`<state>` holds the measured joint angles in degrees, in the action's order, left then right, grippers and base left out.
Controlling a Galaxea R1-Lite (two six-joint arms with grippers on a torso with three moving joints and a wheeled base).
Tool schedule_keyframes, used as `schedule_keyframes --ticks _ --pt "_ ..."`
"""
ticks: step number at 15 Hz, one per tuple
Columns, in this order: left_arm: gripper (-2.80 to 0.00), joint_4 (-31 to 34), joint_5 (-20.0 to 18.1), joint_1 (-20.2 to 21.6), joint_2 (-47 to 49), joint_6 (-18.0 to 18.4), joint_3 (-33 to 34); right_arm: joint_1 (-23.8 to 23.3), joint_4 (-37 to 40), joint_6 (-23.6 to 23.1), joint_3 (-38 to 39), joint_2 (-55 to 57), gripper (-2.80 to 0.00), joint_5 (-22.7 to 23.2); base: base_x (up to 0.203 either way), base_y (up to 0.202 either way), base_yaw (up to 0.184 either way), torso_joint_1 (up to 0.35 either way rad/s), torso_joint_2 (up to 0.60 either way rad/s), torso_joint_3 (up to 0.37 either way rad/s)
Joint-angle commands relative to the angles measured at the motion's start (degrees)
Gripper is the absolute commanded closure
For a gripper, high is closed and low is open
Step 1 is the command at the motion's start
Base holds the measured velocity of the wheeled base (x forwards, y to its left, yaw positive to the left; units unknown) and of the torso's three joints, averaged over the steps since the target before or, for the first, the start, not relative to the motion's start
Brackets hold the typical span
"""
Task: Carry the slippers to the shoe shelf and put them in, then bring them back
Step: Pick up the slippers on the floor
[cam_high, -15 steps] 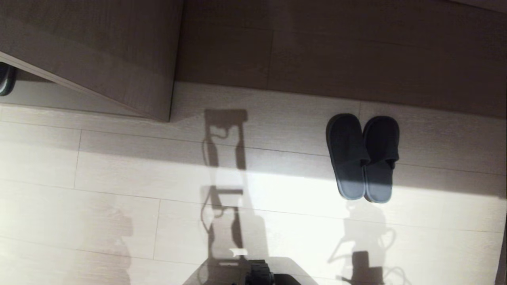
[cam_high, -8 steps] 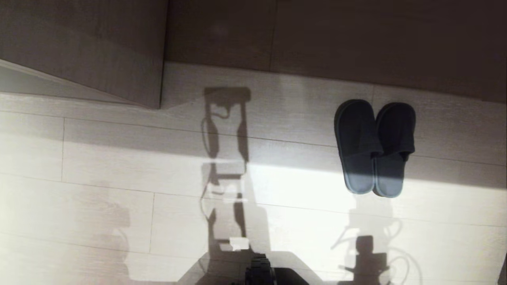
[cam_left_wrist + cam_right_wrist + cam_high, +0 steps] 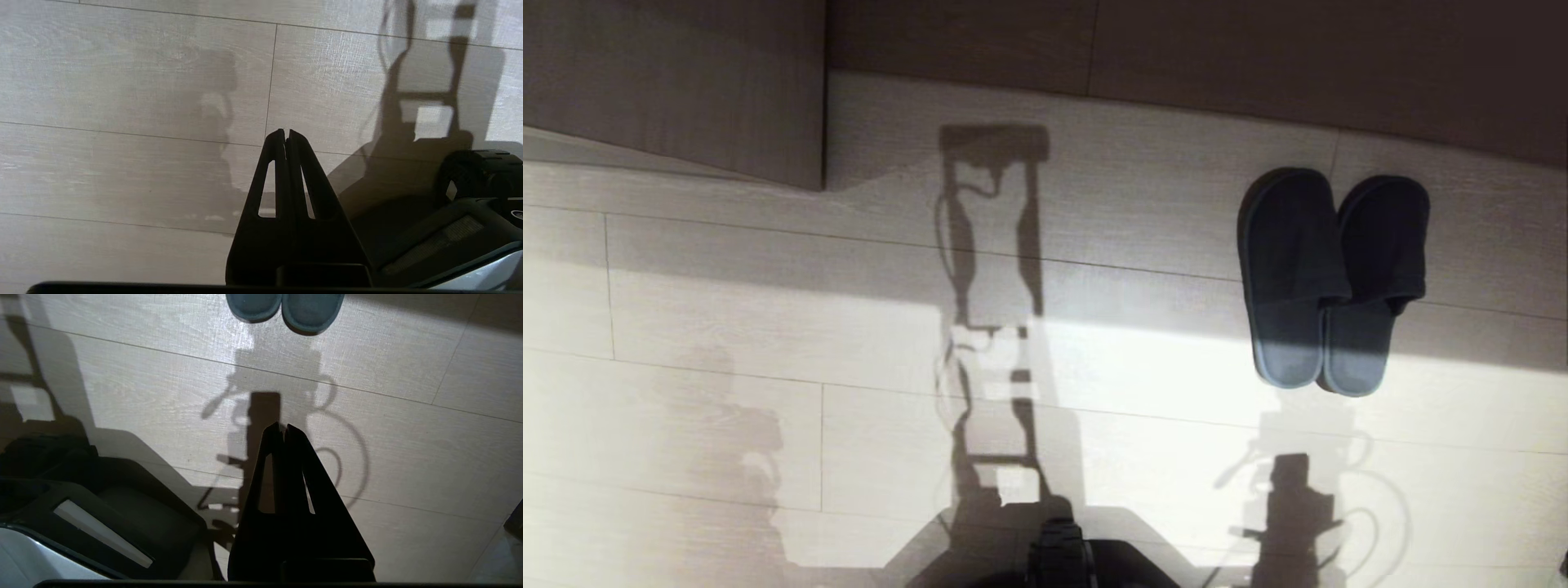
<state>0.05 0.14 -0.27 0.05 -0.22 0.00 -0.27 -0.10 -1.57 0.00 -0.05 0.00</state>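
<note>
The slippers (image 3: 1294, 269), a dark pair with grey-blue footbeds, lie side by side on the pale floor at the right of the head view, heels toward me. Their heels (image 3: 286, 306) also show at the edge of the right wrist view, well ahead of my right gripper (image 3: 284, 425), which is shut and empty above the floor. Over bare floorboards, my left gripper (image 3: 286, 131) is shut too, with nothing in it. Neither gripper appears in the head view. The shoe shelf's open compartment is out of view.
A beige wood-grain furniture panel (image 3: 686, 82) stands at the upper left, a dark wall base (image 3: 1217, 57) runs along the back. My own dark base (image 3: 1062, 559) shows at the bottom edge. Sunlight and my shadows fall across the floor (image 3: 768, 343).
The whole head picture has shifted: the slippers now sit further right and higher, the wood panel further up and left. That is the camera moving. Both arms stay still and shut.
</note>
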Motion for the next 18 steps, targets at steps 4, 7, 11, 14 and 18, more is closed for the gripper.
schedule_keyframes --ticks 4,7,11,14,18 --pt "0.00 0.0 0.0 0.0 0.0 0.0 0.1 0.0 0.0 -0.1 0.0 -0.1 0.00 0.0 0.000 0.000 0.000 0.000 0.00 -0.074" --pt "0.00 0.0 0.0 0.0 -0.1 0.0 0.1 0.0 -0.1 -1.0 -0.2 0.0 0.00 0.0 0.000 0.000 0.000 0.000 0.00 0.000" --pt "0.00 0.0 0.0 0.0 -0.1 0.0 0.1 0.3 2.1 -0.8 -6.6 8.7 0.00 0.5 0.000 0.000 0.000 0.000 0.00 0.000" --pt "0.00 0.0 0.0 0.0 -0.1 0.0 0.1 1.0 -3.6 -0.5 -10.8 26.8 0.00 0.5 0.000 0.000 0.000 0.000 0.00 0.000" --pt "0.00 0.0 0.0 0.0 -0.1 0.0 0.1 1.2 -23.1 -0.7 -17.5 58.9 0.00 0.0 0.000 0.000 0.000 0.000 0.00 0.000"
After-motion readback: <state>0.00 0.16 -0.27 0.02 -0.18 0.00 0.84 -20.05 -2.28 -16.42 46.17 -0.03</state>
